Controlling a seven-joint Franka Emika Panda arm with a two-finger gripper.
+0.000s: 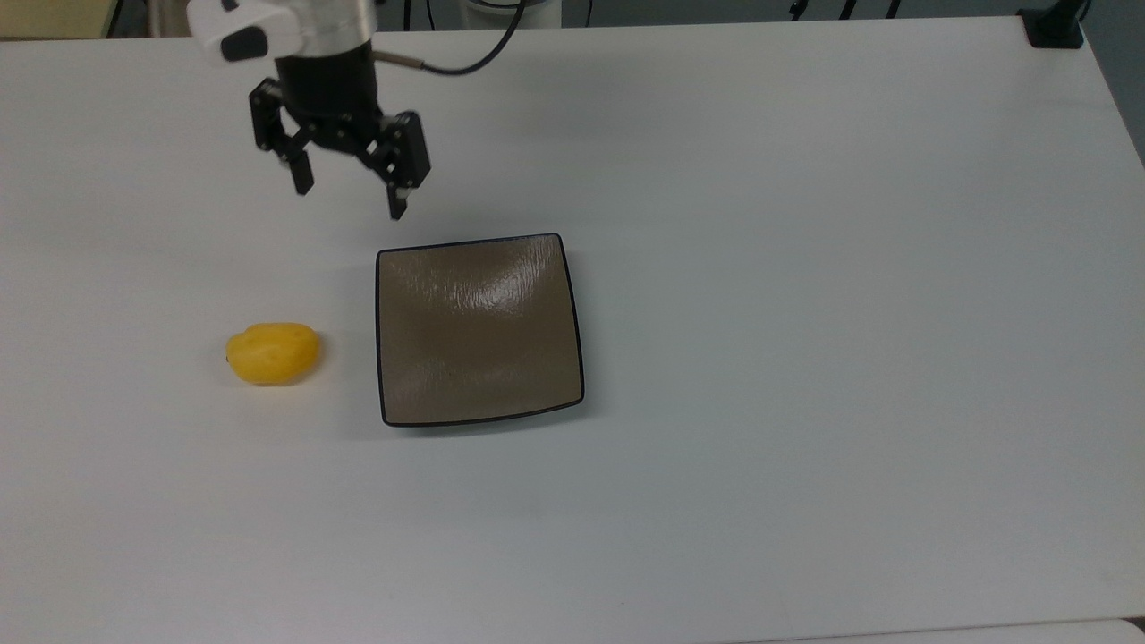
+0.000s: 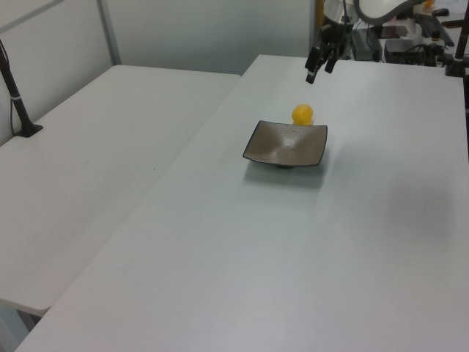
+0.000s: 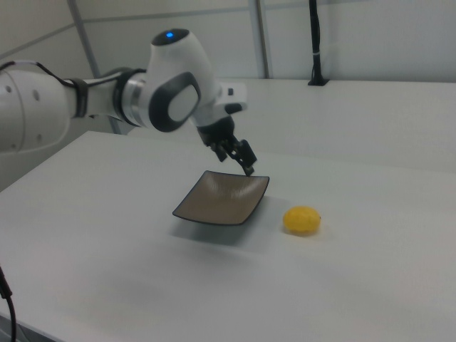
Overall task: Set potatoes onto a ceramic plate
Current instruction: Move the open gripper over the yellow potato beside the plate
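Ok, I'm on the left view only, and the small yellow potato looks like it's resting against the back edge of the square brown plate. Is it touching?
Observer: No. In the top view the small yellow lumpy potato lies on the white table, apart from the square glossy brown ceramic plate. It is off the plate's edge on the top view's left, with bare table between them.
Operator: Is the end effector over the potato?
Observer: No. In the top view the end effector hangs just beyond the plate's upper left corner, well short of the potato.
Operator: Open or shut?
Observer: Open, holding nothing. The top view shows its two fingers spread wide.
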